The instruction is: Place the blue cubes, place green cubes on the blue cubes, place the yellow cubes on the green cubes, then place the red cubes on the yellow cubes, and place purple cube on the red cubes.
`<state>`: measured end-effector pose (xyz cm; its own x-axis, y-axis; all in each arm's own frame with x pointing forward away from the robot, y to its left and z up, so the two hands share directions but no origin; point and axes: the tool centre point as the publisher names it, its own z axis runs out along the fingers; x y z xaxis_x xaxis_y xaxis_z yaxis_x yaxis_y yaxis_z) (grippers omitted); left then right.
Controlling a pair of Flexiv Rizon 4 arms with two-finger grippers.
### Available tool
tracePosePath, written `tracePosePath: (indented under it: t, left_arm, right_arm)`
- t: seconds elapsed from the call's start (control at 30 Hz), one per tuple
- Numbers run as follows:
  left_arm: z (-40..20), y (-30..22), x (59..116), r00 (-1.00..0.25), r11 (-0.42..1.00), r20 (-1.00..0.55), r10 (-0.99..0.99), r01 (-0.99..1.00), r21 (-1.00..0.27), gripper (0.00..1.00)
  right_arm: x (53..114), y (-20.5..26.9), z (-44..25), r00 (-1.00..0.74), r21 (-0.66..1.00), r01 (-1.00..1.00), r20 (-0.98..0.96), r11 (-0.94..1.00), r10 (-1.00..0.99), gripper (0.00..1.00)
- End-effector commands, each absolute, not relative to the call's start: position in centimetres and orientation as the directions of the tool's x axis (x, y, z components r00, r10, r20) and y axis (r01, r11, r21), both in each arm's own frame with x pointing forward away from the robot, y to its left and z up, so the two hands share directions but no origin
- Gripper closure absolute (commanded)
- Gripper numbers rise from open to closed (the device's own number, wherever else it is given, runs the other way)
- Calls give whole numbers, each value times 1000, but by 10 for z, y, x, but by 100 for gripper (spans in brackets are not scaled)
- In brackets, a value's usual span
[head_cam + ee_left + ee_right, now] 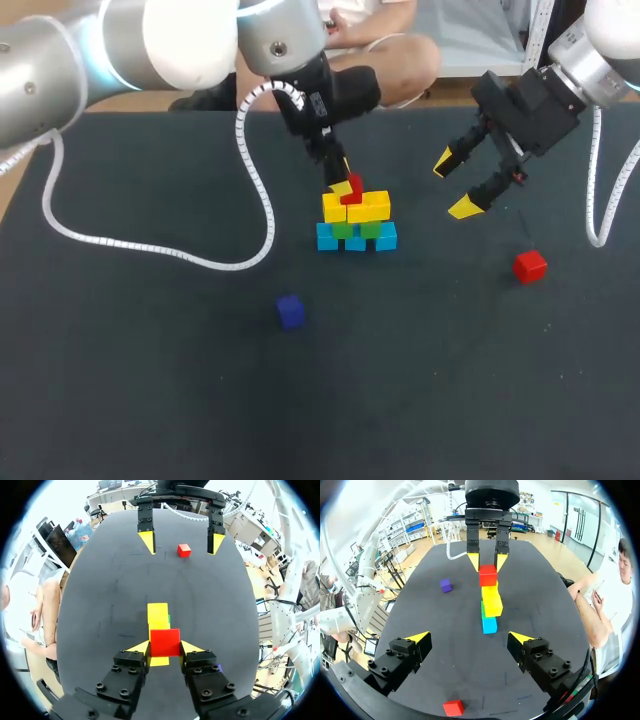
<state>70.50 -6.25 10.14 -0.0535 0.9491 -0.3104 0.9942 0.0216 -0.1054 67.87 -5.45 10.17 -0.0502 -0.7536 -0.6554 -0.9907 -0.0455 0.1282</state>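
A stack stands mid-table: light blue cubes (355, 240) at the bottom, green cubes (357, 229) on them, yellow cubes (356, 207) above. My left gripper (343, 183) is shut on a red cube (352, 191) resting at the top of the yellow layer; in the left wrist view the red cube (165, 642) sits between both fingers over the yellow cubes (158, 616). My right gripper (456, 184) hangs open and empty to the right of the stack. A second red cube (530, 265) lies loose on the right. The purple cube (290, 310) lies in front of the stack, to its left.
The dark table mat (150, 380) is wide and flat. My left arm's white cable (120, 243) loops across the mat's left half. In the right wrist view the loose red cube (453, 708) lies under my right gripper (470, 639) and the purple cube (446, 585) beside the stack.
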Motion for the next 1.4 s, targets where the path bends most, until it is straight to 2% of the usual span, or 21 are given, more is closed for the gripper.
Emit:
tracePosePath:
  t: [0.03,1.4]
  left_arm:
    - [101,-65,711,-52,16,-305,951,993,-117,100]
    - [94,-63,708,-72,31,-315,946,990,-135,100]
  right_arm:
    - [679,-54,102,-50,128,-991,-657,-46,-753,0]
    - [679,-54,102,-50,128,-991,-657,-46,-753,0]
